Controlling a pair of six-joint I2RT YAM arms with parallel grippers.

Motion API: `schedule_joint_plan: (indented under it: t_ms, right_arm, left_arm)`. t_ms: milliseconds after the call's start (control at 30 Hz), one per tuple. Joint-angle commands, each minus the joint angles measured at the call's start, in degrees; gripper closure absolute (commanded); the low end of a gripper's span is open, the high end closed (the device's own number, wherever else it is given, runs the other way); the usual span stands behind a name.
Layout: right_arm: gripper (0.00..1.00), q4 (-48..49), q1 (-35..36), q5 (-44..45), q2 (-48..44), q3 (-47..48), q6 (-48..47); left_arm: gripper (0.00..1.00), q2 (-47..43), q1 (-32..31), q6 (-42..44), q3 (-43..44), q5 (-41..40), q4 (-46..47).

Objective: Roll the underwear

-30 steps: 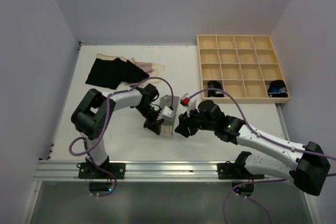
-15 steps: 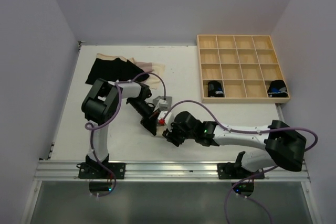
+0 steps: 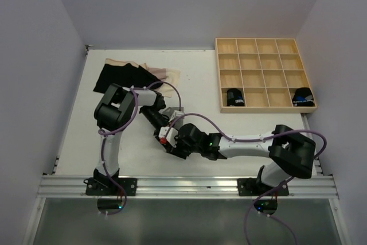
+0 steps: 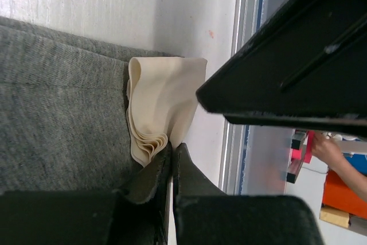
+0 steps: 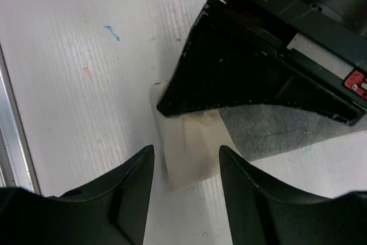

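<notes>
Right wrist: underwear (image 5: 195, 170) fold between tips of spread right end effector (image 5: 186, 153).

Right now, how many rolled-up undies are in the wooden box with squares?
2. One dark roll sits in the tray's near row, leftmost compartment. The second dark roll sits in that row's rightmost compartment. All compartments show from above, so none looks hidden.

No readable txt, labels, nos. anywhere; pale marks on dark rolls (image 3: 234, 97) in wooden tray (image 3: 266, 109) too small.
</notes>
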Motion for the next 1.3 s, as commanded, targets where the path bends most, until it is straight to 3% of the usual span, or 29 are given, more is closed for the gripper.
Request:
schedule_joint_plan:
  t_ms: [0,233,367,500,533,700,1000,1267]
  right_arm:
    - [0.47,2.42,0.39,-0.42,2.44,3.59,-3.74]
    - [0.61,3.03,0.47,-3.5,7.1,3.77,-3.57]
    - [0.81,6.18,0.47,-4.91,9.13,1.67,-2.08]
    - [0.97,7.42,0.39,-7.01,9.57,0.44,-0.14]
    - [0.99,7.77,0.39,-7.28,9.48,0.09,0.38]
    - [1.0,9.97,-0.31,-11.84,10.09,-1.5,4.69]
    - [1.0,15.68,-7.42,-24.3,11.76,-2.29,14.53]
    - [1.0,24.1,-14.2,-35.48,20.1,-1.15,24.28]
  left_arm:
    - [0.97,3.65,0.29,2.13,-0.17,-13.73,8.52]
    - [0.96,4.7,0.82,1.07,0.89,-13.12,9.22]
    - [0.92,3.74,1.34,0.63,1.06,-12.5,9.66]
    - [0.8,0.32,2.66,1.51,0.54,-10.66,10.1]
    - [0.7,-1.17,3.19,1.86,-0.42,-9.09,10.71]
    - [0.56,-16.98,8.54,5.11,-5.43,-1.71,15.35]
    - [0.54,-45.55,18.21,6.42,-23.88,-3.09,31.0]
    - [0.51,-71.56,19.01,33.8,-43.13,-6.0,31.11]
